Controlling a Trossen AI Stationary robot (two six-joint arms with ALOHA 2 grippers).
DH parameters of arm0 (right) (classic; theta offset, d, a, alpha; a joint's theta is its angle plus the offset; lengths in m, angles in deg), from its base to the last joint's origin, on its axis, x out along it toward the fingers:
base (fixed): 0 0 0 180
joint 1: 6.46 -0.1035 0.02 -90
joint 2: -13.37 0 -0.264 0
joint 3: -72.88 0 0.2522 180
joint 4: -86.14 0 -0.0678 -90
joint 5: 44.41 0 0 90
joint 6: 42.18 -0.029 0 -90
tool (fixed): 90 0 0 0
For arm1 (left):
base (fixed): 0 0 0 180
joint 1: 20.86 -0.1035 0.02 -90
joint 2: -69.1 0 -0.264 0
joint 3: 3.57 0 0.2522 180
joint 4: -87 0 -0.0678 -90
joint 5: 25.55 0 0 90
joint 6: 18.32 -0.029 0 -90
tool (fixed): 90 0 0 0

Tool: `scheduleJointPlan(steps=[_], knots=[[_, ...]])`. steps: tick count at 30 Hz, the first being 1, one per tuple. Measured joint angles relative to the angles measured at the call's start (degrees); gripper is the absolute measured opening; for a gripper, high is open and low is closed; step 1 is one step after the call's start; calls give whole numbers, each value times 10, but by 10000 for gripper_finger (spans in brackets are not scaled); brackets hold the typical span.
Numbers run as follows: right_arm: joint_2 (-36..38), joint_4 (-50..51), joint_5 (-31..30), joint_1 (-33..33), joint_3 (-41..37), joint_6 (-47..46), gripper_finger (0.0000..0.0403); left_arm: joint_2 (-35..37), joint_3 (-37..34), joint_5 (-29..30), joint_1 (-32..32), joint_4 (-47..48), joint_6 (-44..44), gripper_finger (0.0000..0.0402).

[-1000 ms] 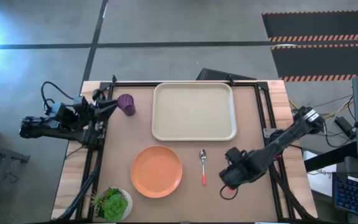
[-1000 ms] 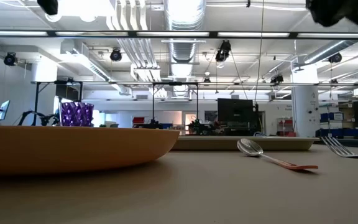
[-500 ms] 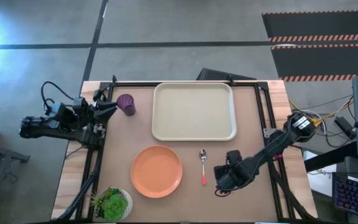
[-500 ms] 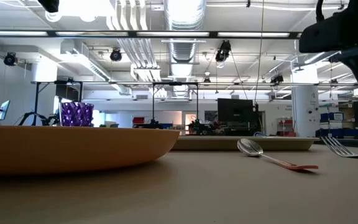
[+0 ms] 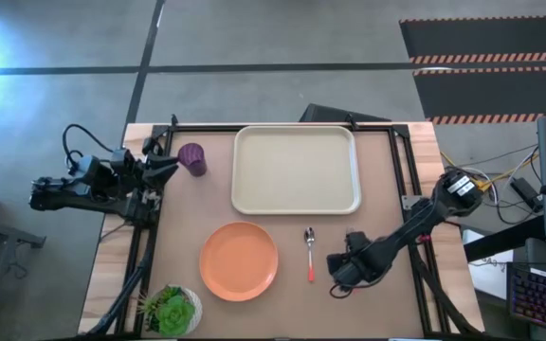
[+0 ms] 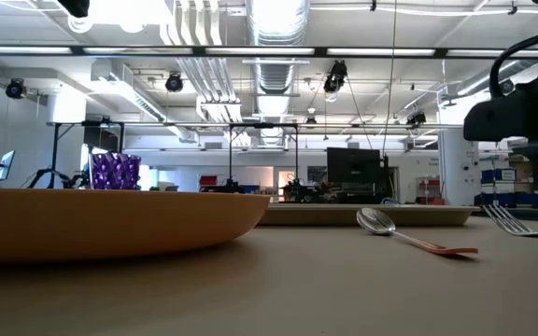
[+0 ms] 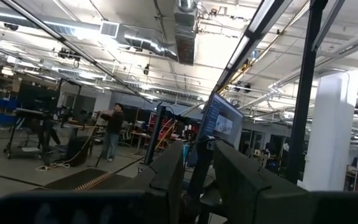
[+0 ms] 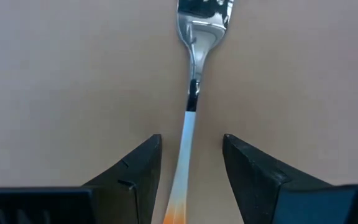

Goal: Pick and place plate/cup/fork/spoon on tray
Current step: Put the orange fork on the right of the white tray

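The fork [image 8: 190, 118] lies flat on the table to the right of the spoon [image 5: 310, 254]; its tines show in the low view [image 6: 510, 222]. My right gripper [image 8: 191, 146] is open and low over it, one finger on each side of the handle, touching nothing; in the high view [image 5: 345, 275] it hides the fork. The orange plate [image 5: 239, 260] lies at the near middle, and the cream tray [image 5: 297, 169] lies beyond it. The purple cup [image 5: 193, 159] stands left of the tray. My left gripper [image 5: 164, 163] waits beside the cup, its fingers a narrow gap apart.
A white pot with a green plant [image 5: 171, 310] stands at the near left corner. Black frame rails run along the table's left [image 5: 145, 246] and right [image 5: 406, 180] sides. Bare table lies between the plate, the spoon and the tray.
My right gripper has come down over the fork. Nothing on the table has moved.
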Motion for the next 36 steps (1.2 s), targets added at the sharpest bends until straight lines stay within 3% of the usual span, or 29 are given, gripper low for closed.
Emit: scheduleJointPlan(steps=[13,18,24,36], knots=[[11,-14,-13,15,-26,-9,153,0,0,-1,0,0,1,73],[11,-9,-19,19,-30,-7,114,0,0,-1,0,0,0,73],[9,-4,-9,19,-31,-15,22,0,0,-1,0,0,0,73],[10,11,-28,20,-10,20,9,2,0,-1,0,0,0,73]])
